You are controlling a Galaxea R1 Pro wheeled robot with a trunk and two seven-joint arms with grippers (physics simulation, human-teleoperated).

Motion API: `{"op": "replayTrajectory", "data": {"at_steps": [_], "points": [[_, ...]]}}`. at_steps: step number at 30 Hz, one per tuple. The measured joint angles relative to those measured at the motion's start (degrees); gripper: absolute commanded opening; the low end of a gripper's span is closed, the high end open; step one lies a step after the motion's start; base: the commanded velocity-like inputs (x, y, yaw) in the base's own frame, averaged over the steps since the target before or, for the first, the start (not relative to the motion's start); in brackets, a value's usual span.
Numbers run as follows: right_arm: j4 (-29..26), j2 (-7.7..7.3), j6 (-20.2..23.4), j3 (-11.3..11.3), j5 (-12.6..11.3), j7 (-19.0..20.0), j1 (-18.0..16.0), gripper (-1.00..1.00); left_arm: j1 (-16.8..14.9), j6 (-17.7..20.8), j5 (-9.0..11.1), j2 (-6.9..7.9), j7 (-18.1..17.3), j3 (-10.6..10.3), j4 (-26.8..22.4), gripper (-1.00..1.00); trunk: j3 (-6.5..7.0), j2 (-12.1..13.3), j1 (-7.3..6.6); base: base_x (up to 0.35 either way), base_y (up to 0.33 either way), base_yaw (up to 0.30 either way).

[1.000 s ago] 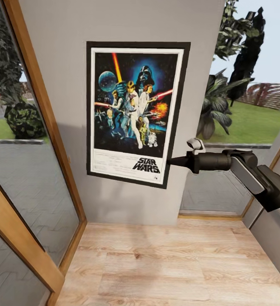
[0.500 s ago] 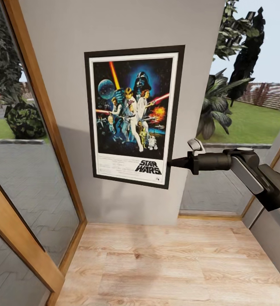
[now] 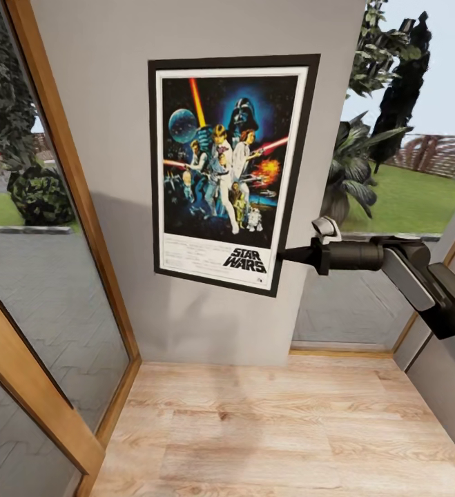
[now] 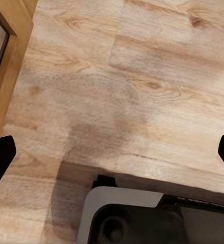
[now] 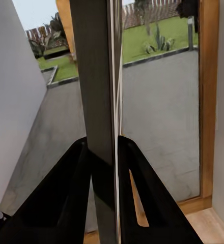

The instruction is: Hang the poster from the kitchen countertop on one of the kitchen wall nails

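Poster [image 3: 230, 172] up in front of the grey wall [image 3: 117, 83], tilted a little off plumb, clamped at its lower side edge by the right hand [image 3: 288, 255]. Seen edge-on from the right wrist as a dark vertical slab [image 5: 96, 101] pinched between the two black fingers [image 5: 71, 193], pressed tight on the frame. No nail to be made out on the wall beside or above the poster; probably hidden behind the frame, if there at all.

Judged step: seating the frame on a nail. To do it well: bring the poster flat to the wall, slide in small strokes, then ease down so the hanger can catch. Level the top edge against the wooden door frame [image 3: 61, 159] next to the wall before letting go. Grip near a bottom corner gives poor leverage, so expect the frame to swing; slow wrist corrections advised. Test by slackening the pinch slightly, ready to re-clamp if the poster drops toward the wooden floor [image 3: 268, 428] below.

Left hand [image 4: 112, 152] pointing at that floor, fingers spread wide apart, holding nothing.
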Motion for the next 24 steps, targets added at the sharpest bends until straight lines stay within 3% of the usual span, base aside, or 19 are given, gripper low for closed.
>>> {"op": "replayTrajectory", "data": {"at_steps": [9, 24], "points": [[-0.1, 0.12, 0.2, -0.2, 0.0, 0.0, -2.4, -1.00, 0.0, 0.0, 0.0, 0.00, 0.0, 0.0, 0.0, 1.00, 0.00, 0.0, 0.00, 0.000, 0.000, 0.000], [-0.1, 0.14, 0.2, 0.0, 0.0, -0.1, -2.9, -1.00, 0.0, 0.0, 0.1, 0.00, 0.0, 0.0, 0.0, 1.00, 0.00, 0.0, 0.00, 0.000, 0.000, 0.000]]}}
